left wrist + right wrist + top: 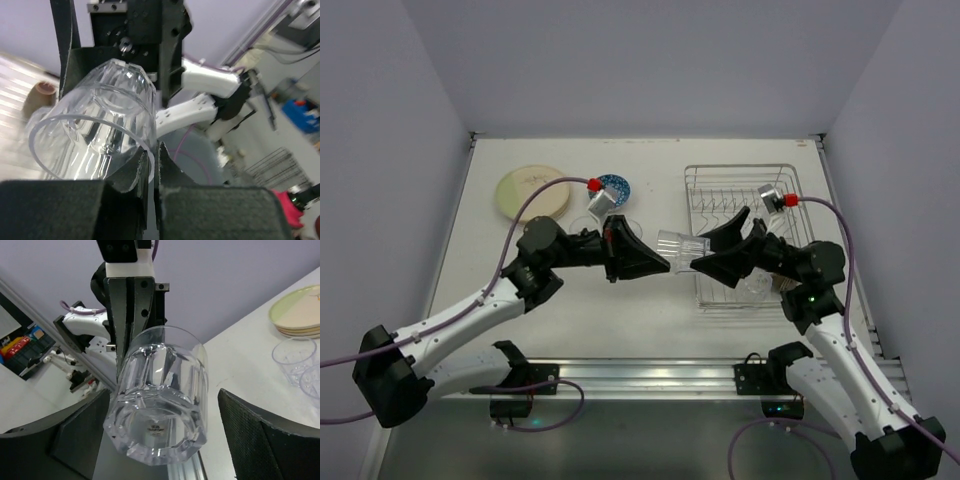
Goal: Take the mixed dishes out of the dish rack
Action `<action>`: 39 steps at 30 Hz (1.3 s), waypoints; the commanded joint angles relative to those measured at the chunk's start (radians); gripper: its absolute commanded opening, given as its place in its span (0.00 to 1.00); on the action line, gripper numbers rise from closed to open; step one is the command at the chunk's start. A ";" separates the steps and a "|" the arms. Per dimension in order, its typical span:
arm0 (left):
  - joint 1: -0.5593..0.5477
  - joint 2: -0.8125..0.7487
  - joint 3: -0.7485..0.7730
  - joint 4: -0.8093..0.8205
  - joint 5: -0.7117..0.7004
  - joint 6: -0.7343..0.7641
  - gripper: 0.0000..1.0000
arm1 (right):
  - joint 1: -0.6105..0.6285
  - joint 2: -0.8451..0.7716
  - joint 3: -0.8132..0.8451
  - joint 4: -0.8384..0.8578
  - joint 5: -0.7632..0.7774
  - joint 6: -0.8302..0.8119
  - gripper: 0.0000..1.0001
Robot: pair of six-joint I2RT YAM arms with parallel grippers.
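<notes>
A clear faceted glass [682,246] hangs in mid-air between my two grippers, lying on its side, left of the silver wire dish rack [692,175]. My left gripper [663,264] is shut on its rim; in the left wrist view the pads [137,172] pinch the rim wall of the glass [95,130]. My right gripper [708,248] is open, and its jaws stand on either side of the glass base [160,405] with gaps on both sides. Cream plates [532,190] and a blue-patterned bowl [613,186] sit at the far left.
Two clear glasses [294,357] stand on the table near the plates [300,315]. A small brownish cup [40,97] shows blurred by the rack wires. Another clear item [757,284] lies at the rack's near end under my right arm.
</notes>
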 commanded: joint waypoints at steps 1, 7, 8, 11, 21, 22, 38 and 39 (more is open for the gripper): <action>-0.009 -0.049 0.116 -0.256 -0.104 0.177 0.00 | 0.006 -0.043 0.031 -0.188 0.085 -0.080 0.99; -0.008 -0.057 0.347 -0.916 -0.576 0.453 0.00 | 0.006 -0.106 0.150 -0.674 0.406 -0.348 0.99; -0.006 -0.038 0.371 -0.977 -0.641 0.485 0.00 | 0.006 -0.110 0.172 -0.753 0.440 -0.363 0.99; -0.006 0.008 0.445 -1.184 -0.840 0.525 0.00 | 0.006 -0.133 0.193 -0.844 0.514 -0.414 0.99; -0.038 0.265 0.510 -1.516 -0.856 0.585 0.00 | 0.006 -0.130 0.246 -1.028 0.617 -0.501 0.99; -0.058 0.317 0.505 -1.519 -0.882 0.570 0.00 | 0.006 -0.130 0.255 -1.039 0.625 -0.504 0.99; -0.272 0.647 0.638 -1.582 -1.051 0.565 0.00 | 0.006 -0.198 0.328 -1.200 0.645 -0.572 0.99; -0.272 0.669 0.642 -1.579 -1.056 0.571 0.00 | 0.007 -0.201 0.336 -1.213 0.646 -0.575 0.99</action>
